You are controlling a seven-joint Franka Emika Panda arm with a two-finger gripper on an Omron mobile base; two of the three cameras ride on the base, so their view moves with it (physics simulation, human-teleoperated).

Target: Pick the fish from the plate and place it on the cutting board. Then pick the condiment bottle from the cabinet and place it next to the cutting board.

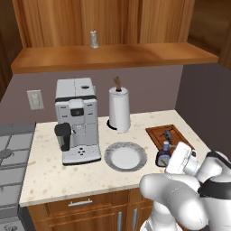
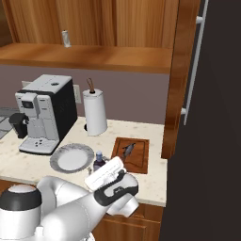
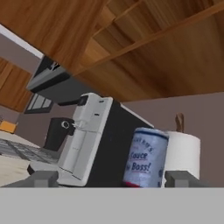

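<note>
condiment bottle [image 3: 145, 157] label, "Sauce Boss!"

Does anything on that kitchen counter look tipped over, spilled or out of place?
Nothing stands out. The fish lies on the cutting board, the plate is bare, and the condiment bottle stands upright on the counter between plate and board. No spills show.

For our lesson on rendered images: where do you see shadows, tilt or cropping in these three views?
Left base view: soft shadow under the shelf, even light. Right base view: dark panel on the right, no glare. Hand view: rolled, the condiment bottle cropped at its base.
</note>
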